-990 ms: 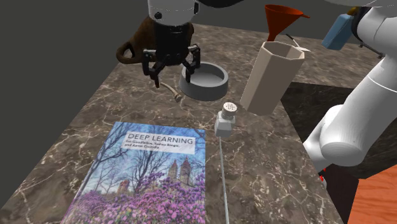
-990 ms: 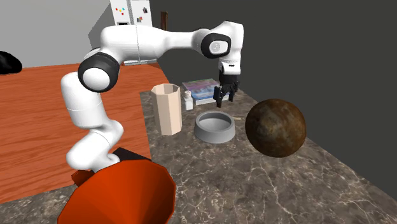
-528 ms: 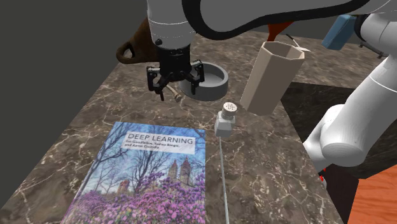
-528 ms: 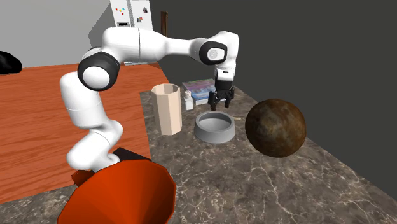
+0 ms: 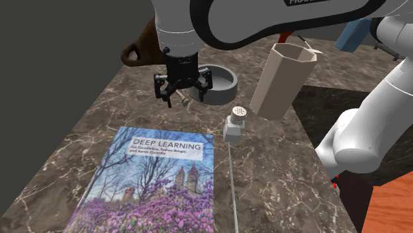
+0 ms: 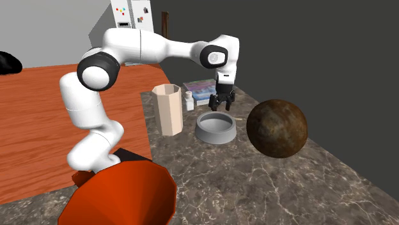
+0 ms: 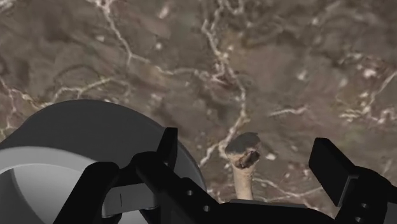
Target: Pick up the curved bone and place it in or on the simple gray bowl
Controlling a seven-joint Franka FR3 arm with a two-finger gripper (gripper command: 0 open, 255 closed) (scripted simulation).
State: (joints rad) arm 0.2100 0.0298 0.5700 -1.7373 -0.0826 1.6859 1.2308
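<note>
Black gripper (image 7: 248, 153) has dropped lower; fingers spread either side of pale bone (image 7: 242, 183).

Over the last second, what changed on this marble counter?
The gripper came down beside the gray bowl; open, it now straddles the bone without touching it. Nothing was grasped. Bowl, bone, book, shaker and beige cup stayed put.

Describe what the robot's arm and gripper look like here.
The white arm has rounded, glossy links and dark grey joint caps, with partly cropped white lettering on one link. The all-black two-finger gripper carries blocky, angular fingers. No loose cables show.
</note>
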